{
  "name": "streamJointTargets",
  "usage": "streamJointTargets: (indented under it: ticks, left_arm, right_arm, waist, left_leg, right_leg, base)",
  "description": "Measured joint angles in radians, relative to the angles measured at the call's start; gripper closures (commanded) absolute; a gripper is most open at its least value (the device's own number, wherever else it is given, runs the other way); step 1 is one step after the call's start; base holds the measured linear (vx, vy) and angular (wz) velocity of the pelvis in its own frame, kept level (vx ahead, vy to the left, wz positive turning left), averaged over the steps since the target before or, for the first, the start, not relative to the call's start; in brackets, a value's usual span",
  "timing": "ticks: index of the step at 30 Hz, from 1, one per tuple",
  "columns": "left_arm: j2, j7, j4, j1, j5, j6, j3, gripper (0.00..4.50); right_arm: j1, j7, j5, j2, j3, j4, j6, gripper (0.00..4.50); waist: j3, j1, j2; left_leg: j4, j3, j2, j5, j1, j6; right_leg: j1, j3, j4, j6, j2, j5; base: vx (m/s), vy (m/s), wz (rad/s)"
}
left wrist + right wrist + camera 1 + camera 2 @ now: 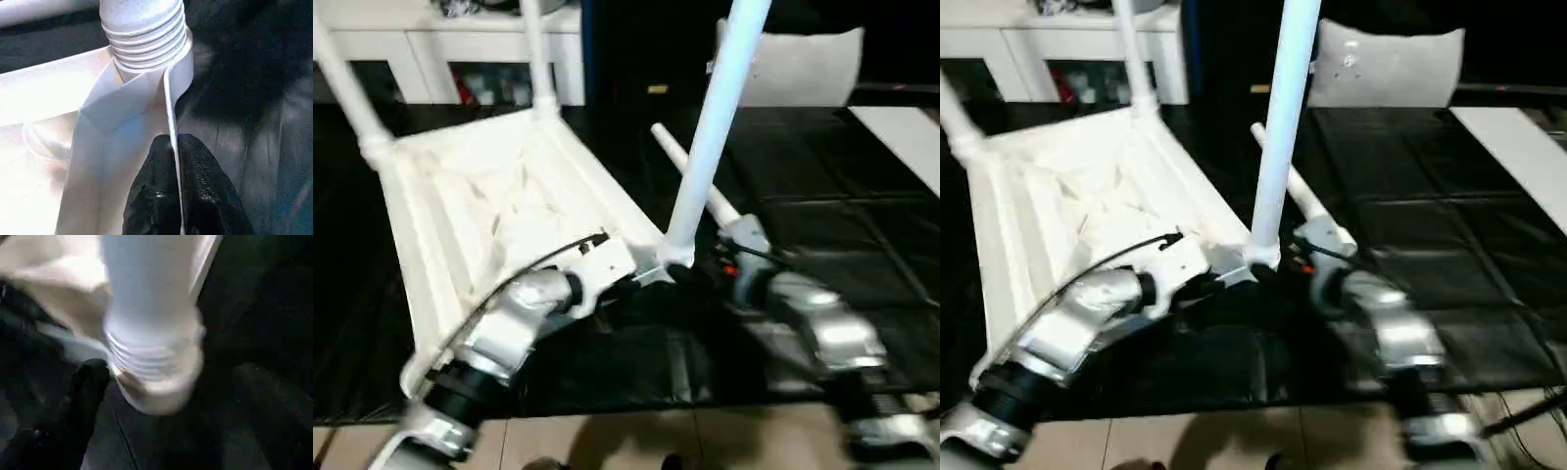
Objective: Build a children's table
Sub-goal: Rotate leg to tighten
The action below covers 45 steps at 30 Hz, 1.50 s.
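Note:
The children's table point(499, 186) lies upside down on the black work table, ribbed underside up. Two white legs point(536, 49) stand in its far corner sockets. A third leg point(710, 137) rises from the near corner socket point(675, 257), its threaded end point(144, 34) seated there. A loose leg point(705, 191) lies on the black sheet behind it. My left gripper point(173, 143) is shut on the top's thin rim point(171, 103) just beside that socket. My right gripper point(171, 377) is open, with one finger point(90, 382) on each side of the upright leg's base and not touching it.
A white shelf unit point(460, 49) stands beyond the work table at the back left. A grey cushion point(798, 64) sits at the back, and a white board point(901, 137) lies at the right. Tiled floor point(626, 441) shows past the near edge.

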Motion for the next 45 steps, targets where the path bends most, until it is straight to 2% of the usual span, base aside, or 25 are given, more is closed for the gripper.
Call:
streamJointTargets:
  ticks: [3, 8, 12, 19, 20, 23, 25, 30, 31, 34, 37, 42, 45]
  left_arm:
    - [0.024, -0.046, 0.009, -0.002, -0.002, -0.042, -0.001, 4.50]
    - [0.073, -0.136, 0.013, -0.003, -0.018, -0.103, -0.017, 4.50]
    - [0.089, -0.188, 0.014, -0.004, -0.019, -0.141, -0.035, 4.50]
    - [0.096, -0.211, 0.014, -0.004, -0.019, -0.158, -0.040, 4.50]
    - [0.098, -0.212, 0.014, -0.004, -0.019, -0.159, -0.041, 4.50]
    - [0.099, -0.215, 0.014, -0.004, -0.019, -0.165, -0.041, 4.50]
    - [0.099, -0.219, 0.014, -0.004, -0.019, -0.168, -0.041, 4.50]
    - [0.099, -0.222, 0.015, -0.004, -0.018, -0.169, -0.041, 4.50]
    - [0.099, -0.222, 0.015, -0.004, -0.018, -0.169, -0.041, 4.50]
    - [0.100, -0.222, 0.016, -0.004, -0.018, -0.169, -0.040, 4.50]
    - [0.100, -0.228, 0.017, -0.004, -0.018, -0.170, -0.040, 4.50]
    - [0.102, -0.236, 0.018, -0.003, -0.020, -0.170, -0.040, 4.50]
    - [0.089, -0.233, 0.012, 0.001, -0.035, -0.135, -0.032, 4.50]
  right_arm:
    - [-0.003, 0.070, 0.005, -0.030, 0.011, -0.010, -0.018, 0.01]
    - [-0.024, 0.197, 0.029, -0.072, 0.038, -0.006, -0.037, 0.01]
    - [-0.054, 0.240, 0.020, -0.075, 0.060, 0.012, -0.096, 0.01]
    - [-0.070, 0.287, 0.013, -0.063, 0.087, 0.049, -0.133, 0.01]
    - [-0.073, 0.293, 0.013, -0.060, 0.089, 0.059, -0.134, 0.29]
    - [-0.078, 0.300, 0.013, -0.044, 0.103, 0.081, -0.137, 0.42]
    - [-0.087, 0.309, 0.013, -0.033, 0.109, 0.102, -0.138, 0.72]
    - [-0.094, 0.318, 0.015, -0.027, 0.112, 0.122, -0.140, 1.00]
    - [-0.098, 0.319, 0.017, -0.024, 0.112, 0.129, -0.140, 1.21]
    - [-0.107, 0.323, 0.020, -0.012, 0.112, 0.142, -0.140, 1.33]
    - [-0.108, 0.331, 0.023, -0.010, 0.112, 0.147, -0.139, 1.66]
    - [-0.095, 0.332, 0.035, -0.007, 0.107, 0.138, -0.125, 1.76]
    - [-0.064, 0.297, 0.040, 0.017, 0.088, 0.094, -0.085, 1.78]
  waist:
    - [0.000, 0.008, -0.001]
    - [0.000, 0.019, -0.001]
    - [-0.001, 0.035, -0.006]
    - [-0.002, 0.035, -0.009]
    - [-0.002, 0.035, -0.009]
    - [-0.002, 0.035, -0.009]
    - [-0.002, 0.036, -0.009]
    - [-0.002, 0.037, -0.009]
    - [-0.002, 0.037, -0.009]
    - [-0.002, 0.037, -0.009]
    - [-0.002, 0.037, -0.009]
    - [-0.002, 0.037, -0.009]
    - [-0.002, 0.036, -0.009]
  left_leg:
    - [0.000, 0.001, 0.000, 0.000, -0.001, 0.000]
    - [0.000, 0.001, 0.001, 0.000, 0.000, 0.000]
    - [0.002, 0.002, 0.001, -0.001, 0.001, -0.002]
    - [0.005, 0.002, 0.001, -0.001, 0.001, -0.002]
    - [0.005, 0.002, 0.001, -0.001, 0.001, -0.002]
    - [0.005, 0.002, 0.001, -0.001, 0.001, -0.002]
    - [0.005, 0.002, 0.001, -0.001, 0.001, -0.002]
    - [0.005, 0.002, 0.001, -0.001, 0.001, -0.001]
    - [0.005, 0.002, 0.001, -0.001, 0.001, -0.001]
    - [0.006, 0.002, 0.001, -0.001, 0.001, -0.002]
    - [0.008, 0.001, 0.001, -0.001, 0.001, -0.002]
    - [0.010, 0.001, 0.002, -0.001, 0.001, -0.002]
    - [0.010, 0.001, 0.002, -0.001, 0.002, -0.002]
  right_leg:
    - [-0.004, 0.000, 0.008, -0.002, 0.000, -0.005]
    - [-0.004, 0.000, 0.009, -0.002, 0.001, -0.005]
    - [-0.002, 0.000, 0.009, -0.003, 0.000, -0.005]
    - [0.000, 0.001, 0.010, -0.004, -0.001, -0.004]
    - [0.000, 0.001, 0.010, -0.004, -0.001, -0.004]
    - [0.000, 0.000, 0.011, -0.004, -0.001, -0.005]
    - [-0.001, 0.000, 0.012, -0.004, -0.001, -0.005]
    - [-0.001, 0.000, 0.012, -0.004, -0.001, -0.005]
    - [-0.001, 0.000, 0.013, -0.004, -0.001, -0.005]
    - [-0.001, 0.000, 0.015, -0.004, -0.001, -0.005]
    - [-0.001, 0.001, 0.015, -0.004, -0.001, -0.005]
    - [0.000, 0.001, 0.017, -0.004, -0.001, -0.005]
    - [0.000, 0.001, 0.017, -0.004, -0.001, -0.005]
  base:
    - [0.000, 0.000, 0.00]
    - [0.000, 0.000, 0.00]
    - [0.000, 0.000, 0.00]
    - [0.000, 0.000, 0.00]
    - [0.000, 0.000, 0.00]
    - [0.000, 0.000, 0.00]
    - [0.000, 0.000, 0.00]
    - [0.000, 0.000, 0.00]
    - [0.000, 0.000, 0.00]
    - [0.000, 0.000, 0.00]
    - [0.000, 0.000, 0.00]
    - [0.000, 0.000, 0.00]
    - [0.000, 0.000, 0.00]
